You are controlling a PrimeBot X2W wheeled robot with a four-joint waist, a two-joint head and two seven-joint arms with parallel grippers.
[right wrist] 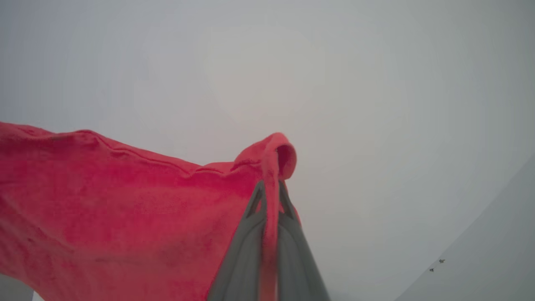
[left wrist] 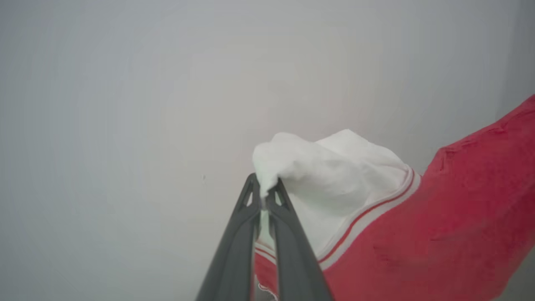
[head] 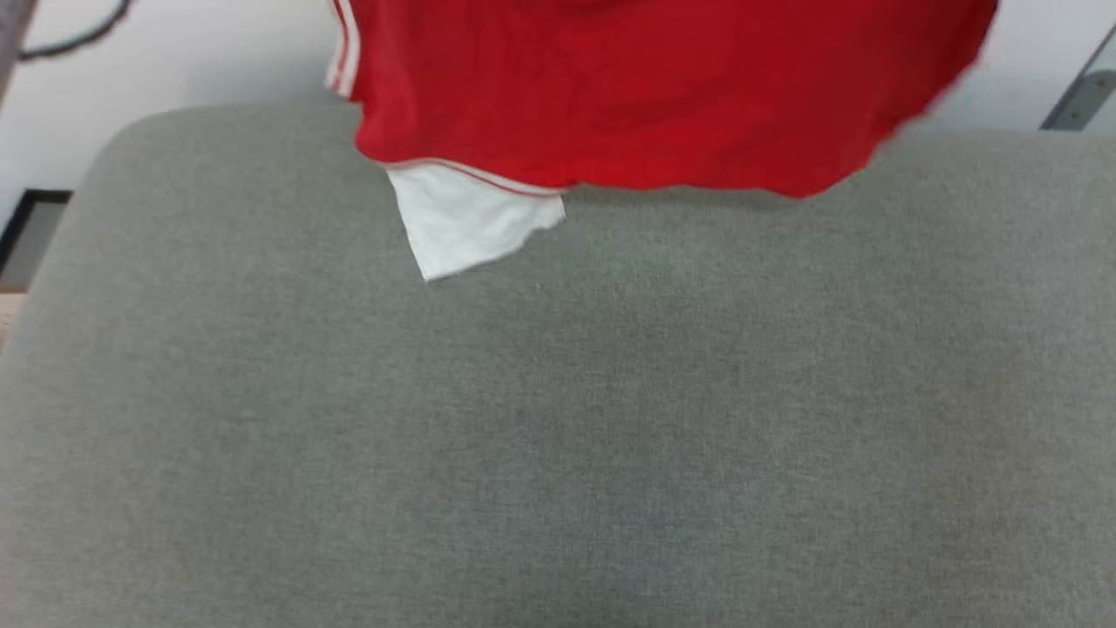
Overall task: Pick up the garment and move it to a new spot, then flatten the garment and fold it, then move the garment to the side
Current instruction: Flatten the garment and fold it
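Garment [head: 645, 96] is hanging over the far edge of the grey cushion [head: 558, 419].
The left gripper [left wrist: 264, 196] is pinching one white sleeve [left wrist: 326, 175]; the right gripper [right wrist: 271, 188] is pinching a red edge fold. The red body is spreading between them, and the second sleeve [head: 466, 222] is dangling low over the cushion.

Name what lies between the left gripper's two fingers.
The garment, by its white sleeve: the left gripper pinches it at the tips, seen in the left wrist view.
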